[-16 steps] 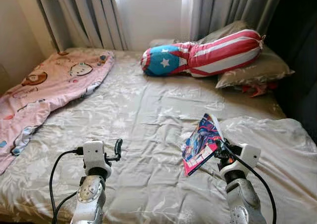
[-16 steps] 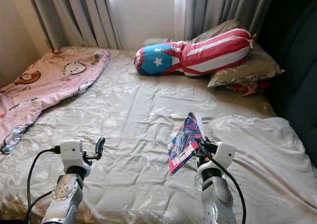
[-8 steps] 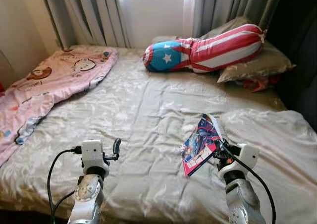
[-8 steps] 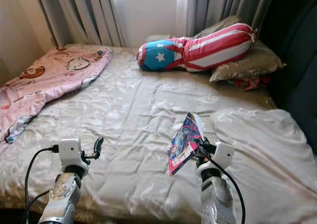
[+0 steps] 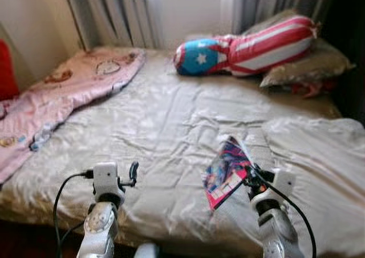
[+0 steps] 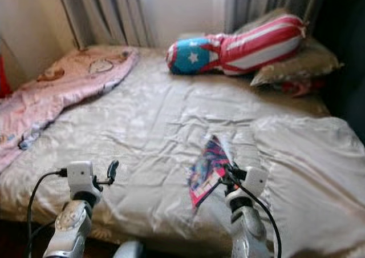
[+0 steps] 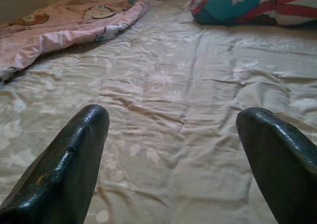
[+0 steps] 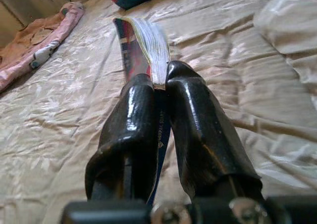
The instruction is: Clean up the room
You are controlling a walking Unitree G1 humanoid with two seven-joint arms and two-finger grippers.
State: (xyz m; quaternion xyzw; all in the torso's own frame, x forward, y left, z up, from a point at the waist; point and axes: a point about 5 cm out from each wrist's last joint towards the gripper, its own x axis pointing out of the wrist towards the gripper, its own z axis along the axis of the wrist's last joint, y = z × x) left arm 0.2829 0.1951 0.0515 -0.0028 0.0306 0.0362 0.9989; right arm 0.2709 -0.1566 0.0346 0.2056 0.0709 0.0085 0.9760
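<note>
Right gripper (image 8: 159, 85): both black fingers pressed together on the lower edge of a magazine (image 5: 226, 172), which is lifted clear of the bed and tilted, glossy cover facing the robot's left. Cover is red, blue and pink with a white panel low down; print there is too blurred to read. The right wrist view shows the page edges fanned above the fingertips.

Left gripper (image 7: 173, 149): fingers spread wide, nothing between them, hovering above the sheet near the bed's front edge.

Surface: a bed (image 5: 165, 115) under a beige floral sheet, rumpled, with a paler quilt (image 5: 319, 155) bunched on the robot's right. A pink cartoon-print blanket (image 5: 63, 92) lies along the left side. At the head, a bolster (image 5: 245, 44) with a blue end, a white star and red-white stripes rests against a tan pillow (image 5: 311, 67). A red scrap under that pillow cannot be identified.

Room: grey curtains (image 5: 120, 12) flank a bright window; a red object (image 5: 7, 69) is cut off at the left edge. Eye views are soft with blur.
</note>
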